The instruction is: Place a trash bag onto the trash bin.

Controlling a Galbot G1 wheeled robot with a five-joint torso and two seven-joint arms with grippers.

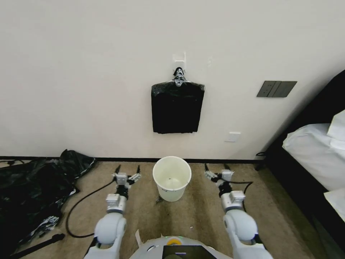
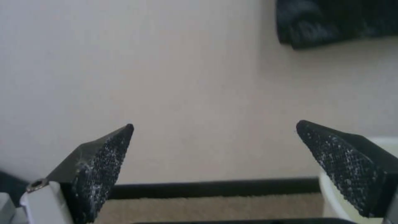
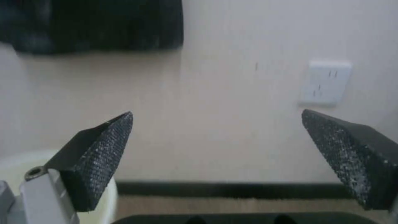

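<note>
The trash bin, a small cream-white bucket with no lid, stands upright and unlined on the carpet near the wall. Its rim also edges the left wrist view and the right wrist view. The trash bag hangs folded from a clip on the wall above the bin. My left gripper hovers open just left of the bin, holding nothing. On the bin's other side my right gripper is open too, with nothing between its fingers. Both point at the wall.
The flat black trash bag hangs from a grey clip on the wall above the bin. Black plastic sheeting and a cable lie at the left. A bed stands at the right, beyond a wall outlet.
</note>
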